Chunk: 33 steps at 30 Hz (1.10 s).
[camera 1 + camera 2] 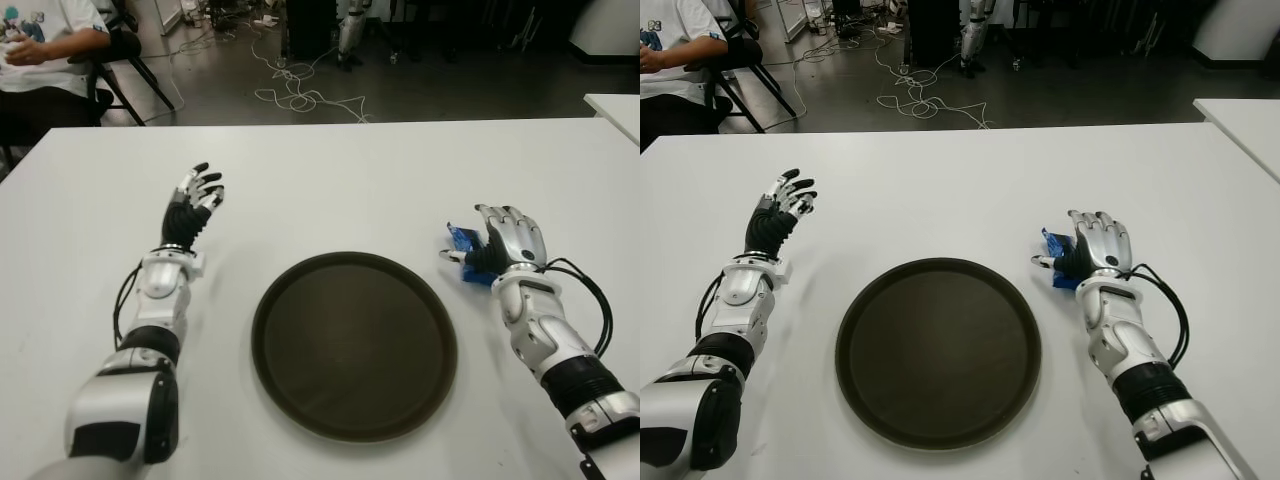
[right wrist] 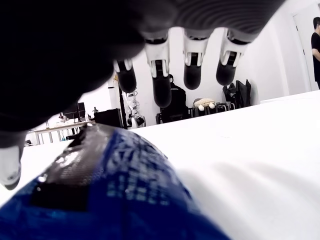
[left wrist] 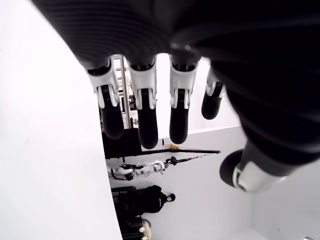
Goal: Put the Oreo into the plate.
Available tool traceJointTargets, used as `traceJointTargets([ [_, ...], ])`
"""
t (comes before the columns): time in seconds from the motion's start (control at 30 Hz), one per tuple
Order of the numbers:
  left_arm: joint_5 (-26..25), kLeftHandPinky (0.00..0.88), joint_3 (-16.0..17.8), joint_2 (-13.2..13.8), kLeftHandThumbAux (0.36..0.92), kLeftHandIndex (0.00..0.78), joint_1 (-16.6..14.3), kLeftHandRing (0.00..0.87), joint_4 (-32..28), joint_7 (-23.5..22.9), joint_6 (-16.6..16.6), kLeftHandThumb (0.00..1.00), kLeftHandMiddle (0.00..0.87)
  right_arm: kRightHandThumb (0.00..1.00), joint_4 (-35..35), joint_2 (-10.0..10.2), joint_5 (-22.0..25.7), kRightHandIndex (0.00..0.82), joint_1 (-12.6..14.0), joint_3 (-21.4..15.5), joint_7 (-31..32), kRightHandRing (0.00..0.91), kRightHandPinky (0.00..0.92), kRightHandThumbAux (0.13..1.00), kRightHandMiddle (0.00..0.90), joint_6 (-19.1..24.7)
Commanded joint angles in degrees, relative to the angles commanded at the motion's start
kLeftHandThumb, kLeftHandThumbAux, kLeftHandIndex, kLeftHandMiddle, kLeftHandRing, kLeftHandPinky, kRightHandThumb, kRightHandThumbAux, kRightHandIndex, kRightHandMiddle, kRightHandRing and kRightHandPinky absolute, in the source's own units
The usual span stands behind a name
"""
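- A big round dark plate [image 1: 354, 344] sits on the white surface [image 1: 360, 180], and everything else here is placed from it.
- The right hand [image 1: 497, 248] is just to the right of the plate, near the plate's top right edge.
- The blue Oreo pack [image 1: 466, 245] lies on the surface right at this hand, on the side of the hand that faces the plate.
- The pack is outside the plate, a little way off from its rim.
- In the right wrist view the blue pack [image 2: 115, 195] fills the space under the palm, very close to it.
- The right hand's fingers [image 2: 161, 80] are stretched out straight above the pack and are not wrapped around it.
- The thumb [image 1: 450, 256] points toward the plate, beside the pack.
- I cannot tell if the palm is touching the pack.
- The left hand [image 1: 195, 200] is to the left of the plate and a bit farther back, well apart from it.
- Its fingers [image 3: 147, 117] are spread and loose, and it holds nothing.
- A person [image 1: 45, 50] in a white shirt sits on a chair far behind the plate, past the back left corner of the surface.
- Loose cables [image 1: 300, 95] lie on the floor behind the surface.
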Motion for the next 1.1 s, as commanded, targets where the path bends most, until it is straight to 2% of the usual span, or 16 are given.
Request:
traceJointTargets([
  [0.37,-0.11,0.201,0.0,-0.04,0.602,0.112,0.01,0.196,-0.2,-0.15,0.2,0.327,0.21,0.0,-5.25,-0.55,-1.91,0.0,1.88,2.9,7.21,0.0,0.037,0.459,0.0,2.57],
  [0.43,-0.11,0.204,0.01,-0.02,0.602,0.111,-0.03,0.198,-0.14,-0.13,0.35,0.328,0.211,0.0,-2.86,-0.27,-2.32,0.0,1.36,4.34,8.46,0.001,0.058,0.465,0.0,1.63],
  [0.53,-0.09,0.211,-0.01,-0.03,0.607,0.115,-0.06,0.201,-0.13,-0.08,0.43,0.342,0.215,0.0,-1.06,-0.3,-2.41,0.0,0.87,5.19,8.98,0.046,0.155,0.474,0.021,0.74],
  [0.63,0.08,0.214,-0.13,-0.05,0.609,0.117,-0.03,0.202,-0.15,0.11,0.29,0.346,0.216,0.0,-0.08,-0.75,-2.82,0.001,0.33,6.23,10.03,0.063,0.177,0.483,0.034,-0.03],
  [0.83,0.01,0.21,-0.11,-0.16,0.602,0.118,0.05,0.204,-0.23,0.09,-0.18,0.338,0.217,0.0,0.52,-1.72,-3.06,0.029,-0.33,7.92,12.53,0.086,0.158,0.542,0.061,-1.48],
  [1.0,0.0,0.216,-0.17,-0.27,0.593,0.114,0.16,0.211,-0.48,-0.06,-0.54,0.342,0.219,0.0,3.72,-1.53,-3.22,0.074,-1.25,9.44,12.59,0.158,0.248,0.593,0.123,-3.6],
  [1.1,-0.02,0.214,-0.17,-0.21,0.594,0.118,0.11,0.213,-0.44,-0.11,-0.29,0.352,0.223,0.012,4.93,-2.32,-3.89,0.091,-2.06,11.17,14.36,0.185,0.274,0.625,0.147,-5.16],
])
